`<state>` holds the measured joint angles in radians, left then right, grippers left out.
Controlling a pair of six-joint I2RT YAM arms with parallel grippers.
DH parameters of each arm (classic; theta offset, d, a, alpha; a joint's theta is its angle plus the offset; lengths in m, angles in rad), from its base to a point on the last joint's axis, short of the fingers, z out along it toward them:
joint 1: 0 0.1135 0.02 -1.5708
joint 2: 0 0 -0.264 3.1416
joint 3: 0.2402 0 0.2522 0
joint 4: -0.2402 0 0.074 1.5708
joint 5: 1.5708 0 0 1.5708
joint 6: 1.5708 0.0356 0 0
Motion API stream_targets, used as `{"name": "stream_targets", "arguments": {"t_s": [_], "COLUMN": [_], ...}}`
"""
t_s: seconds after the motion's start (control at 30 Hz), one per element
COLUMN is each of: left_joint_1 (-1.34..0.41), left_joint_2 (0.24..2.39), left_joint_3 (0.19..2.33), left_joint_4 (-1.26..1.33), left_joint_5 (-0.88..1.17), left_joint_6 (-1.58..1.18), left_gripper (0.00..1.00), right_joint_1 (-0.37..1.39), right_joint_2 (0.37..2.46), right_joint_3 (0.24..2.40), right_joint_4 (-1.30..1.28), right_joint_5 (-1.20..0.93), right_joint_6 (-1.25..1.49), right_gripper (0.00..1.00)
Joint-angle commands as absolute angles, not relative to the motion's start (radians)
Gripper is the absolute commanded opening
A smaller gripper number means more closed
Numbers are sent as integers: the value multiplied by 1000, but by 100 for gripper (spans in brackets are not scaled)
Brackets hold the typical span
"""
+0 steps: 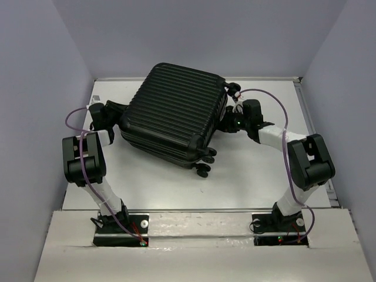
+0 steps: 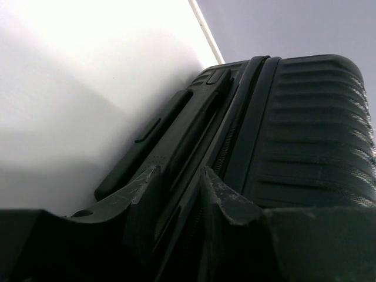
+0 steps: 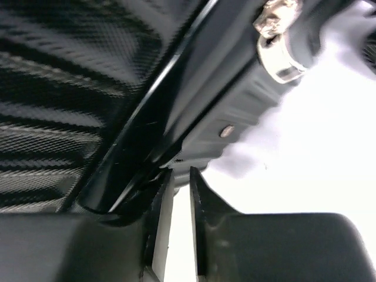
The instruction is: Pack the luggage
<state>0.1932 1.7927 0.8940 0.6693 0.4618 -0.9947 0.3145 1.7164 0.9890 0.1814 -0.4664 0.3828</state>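
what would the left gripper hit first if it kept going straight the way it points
The luggage: the left gripper points straight into its zipped side, seemingly right at the fingertips.

The luggage [image 1: 173, 114] blocked the middle of the surface [image 1: 147, 185], with the left arm [image 1: 88, 155] and right arm [image 1: 305, 161] close against its sides. Open room lay in front; walls [image 1: 35, 106] closed three sides.
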Motion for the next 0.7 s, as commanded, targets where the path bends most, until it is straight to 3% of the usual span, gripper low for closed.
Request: {"name": "stream_targets", "arguments": {"t_s": [0.0,0.03,0.13,0.23,0.33,0.37,0.43,0.47,0.5,0.53,0.67], "left_joint_1": [164,173,187,192,193,193,177,163,141,68,-215], "left_joint_2": [1660,1637,1530,1412,1280,1216,1136,1056,1017,979,796], "left_joint_3": [879,900,1030,1170,1167,1123,1037,934,875,827,602], "left_joint_4": [660,626,407,190,88,66,37,31,22,5,-41], "left_joint_5": [526,529,476,345,287,305,343,388,406,420,347], "left_joint_6": [-1034,-1023,-901,-751,-687,-651,-626,-608,-603,-597,-652], "left_gripper": [56,56,74,76,74,69,56,43,38,32,24], "right_joint_1": [351,351,351,351,351,351,351,360,360,374,407], "right_joint_2": [1625,1602,1508,1430,1373,1347,1321,1309,1290,1266,1223], "right_joint_3": [1010,988,896,829,740,697,661,623,606,592,526], "right_joint_4": [172,160,129,124,150,176,210,230,253,285,370], "right_joint_5": [-513,-496,-466,-483,-538,-570,-615,-636,-653,-661,-672], "right_joint_6": [376,370,354,357,357,353,344,344,345,344,318], "right_gripper": [34,37,39,37,20,8,7,7,8,15,42]}}
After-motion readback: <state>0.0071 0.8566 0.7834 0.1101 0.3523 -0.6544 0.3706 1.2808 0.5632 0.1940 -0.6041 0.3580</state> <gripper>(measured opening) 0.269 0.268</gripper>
